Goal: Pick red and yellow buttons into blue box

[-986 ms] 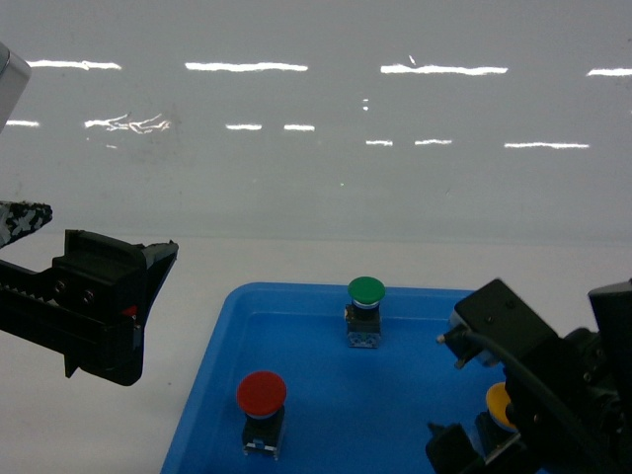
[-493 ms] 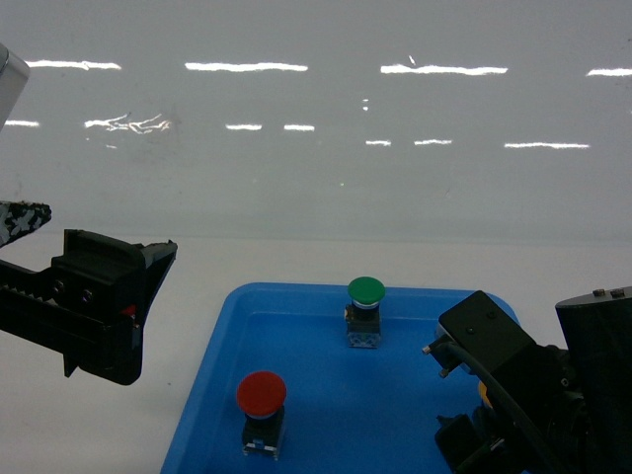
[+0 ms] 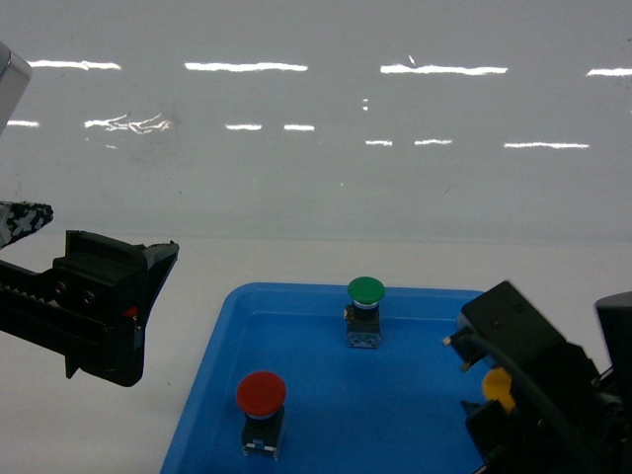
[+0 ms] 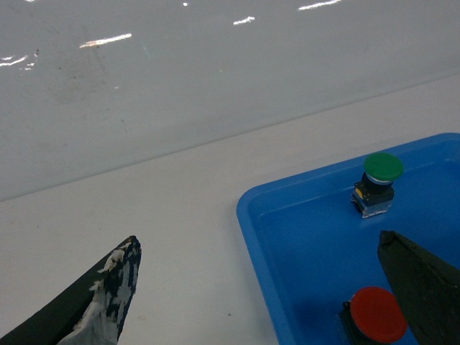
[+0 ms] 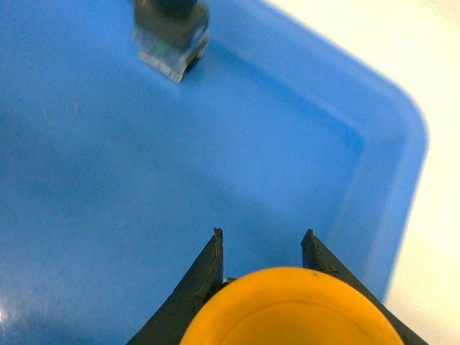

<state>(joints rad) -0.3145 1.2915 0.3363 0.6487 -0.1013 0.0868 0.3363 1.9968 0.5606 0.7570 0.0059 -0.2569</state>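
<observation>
Yellow button (image 3: pixel 497 389) is sitting between my right jaws (image 3: pixel 494 420) over the tray (image 3: pixel 212 355) in the head view, the red button (image 3: pixel 262 393) lying nearer my left jaws (image 3: pixel 148 281), which are hanging spread. My right wrist view is showing the yellow cap (image 5: pixel 291 309) pinched between both tips.

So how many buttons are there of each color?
Red button: 1
Green button: 1
Yellow button: 1
Total: 3 buttons. The red and green ones stand in the blue tray; the yellow one sits between the fingers of the right gripper.
</observation>
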